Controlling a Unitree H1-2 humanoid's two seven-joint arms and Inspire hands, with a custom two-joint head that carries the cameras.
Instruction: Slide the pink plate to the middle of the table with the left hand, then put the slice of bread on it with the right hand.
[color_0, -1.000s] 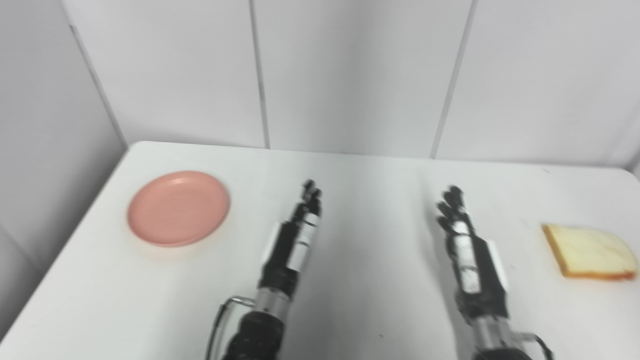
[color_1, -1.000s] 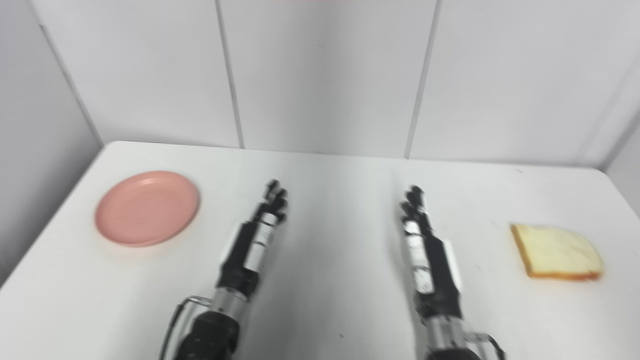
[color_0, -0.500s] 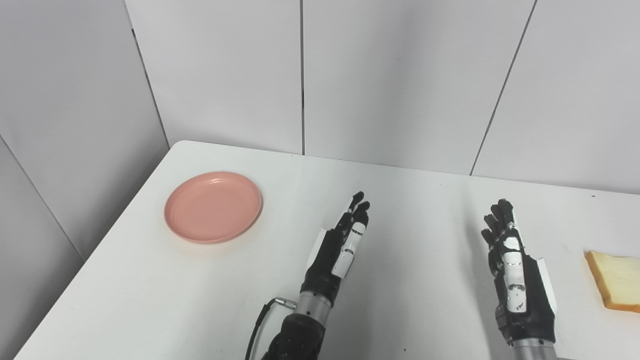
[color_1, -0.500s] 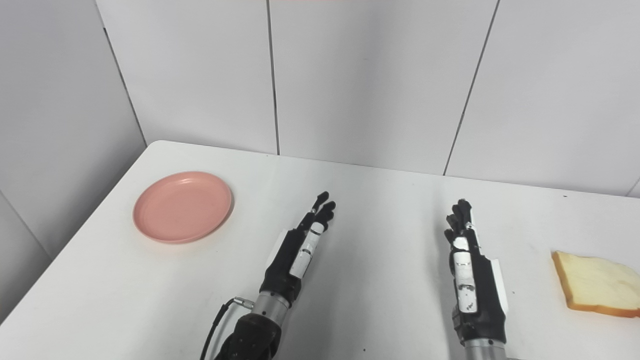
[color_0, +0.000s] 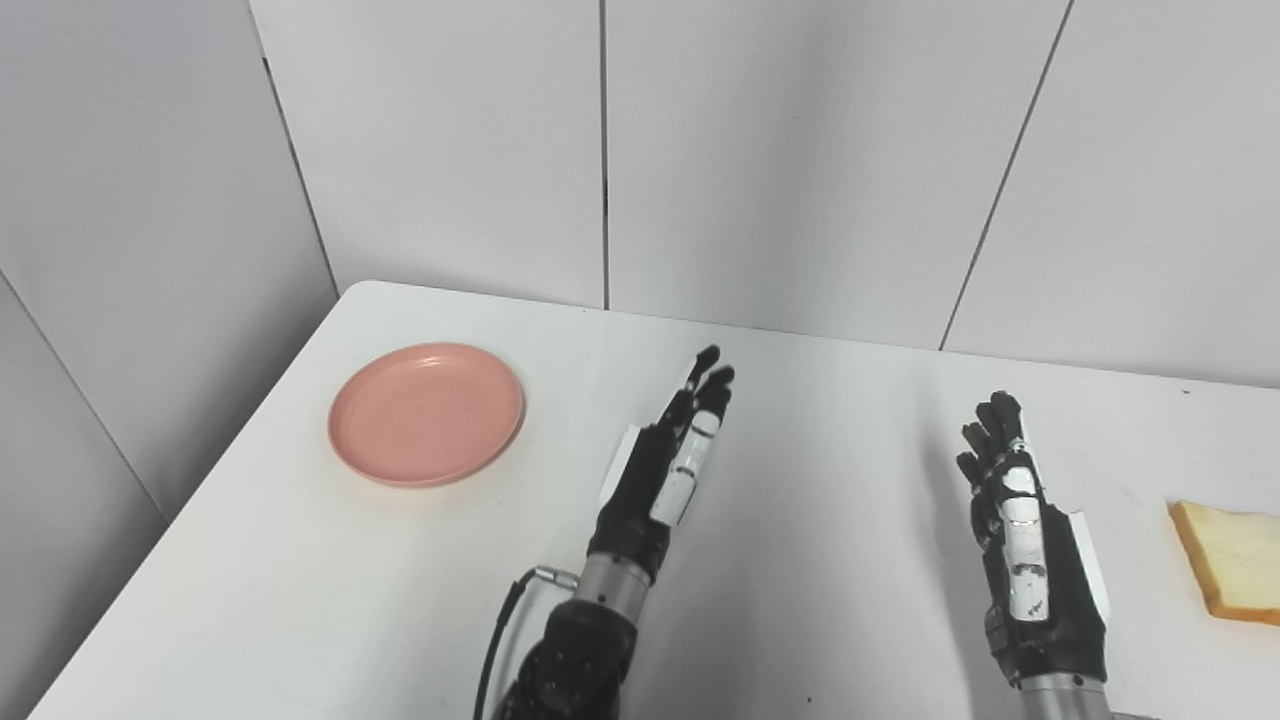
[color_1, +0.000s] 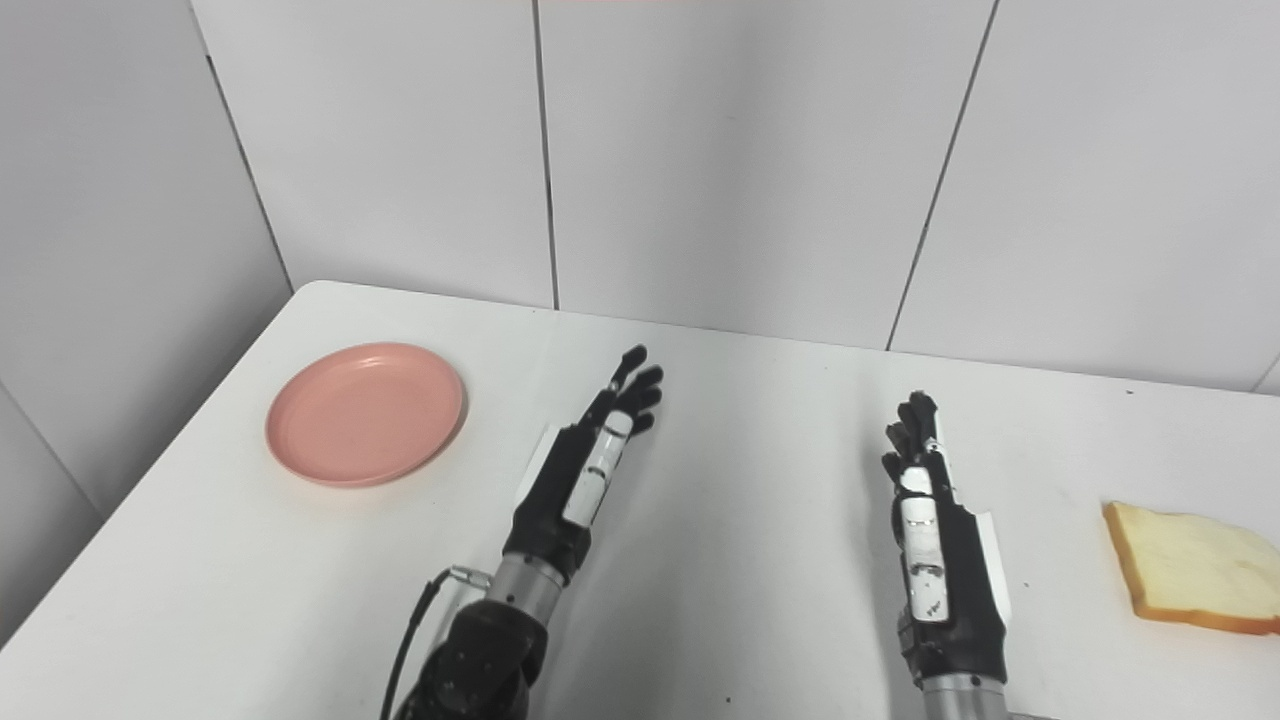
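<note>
Reaching the empty, spread left hand (color_0: 668, 462) past the pink plate's (color_0: 427, 413) far-left rim lets it drag the plate centreward

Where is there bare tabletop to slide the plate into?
The widest bare patch of the white table lies between the left hand and right hand. Another runs between the round pink plate and the left hand. The slice of bread occupies the right edge.
</note>
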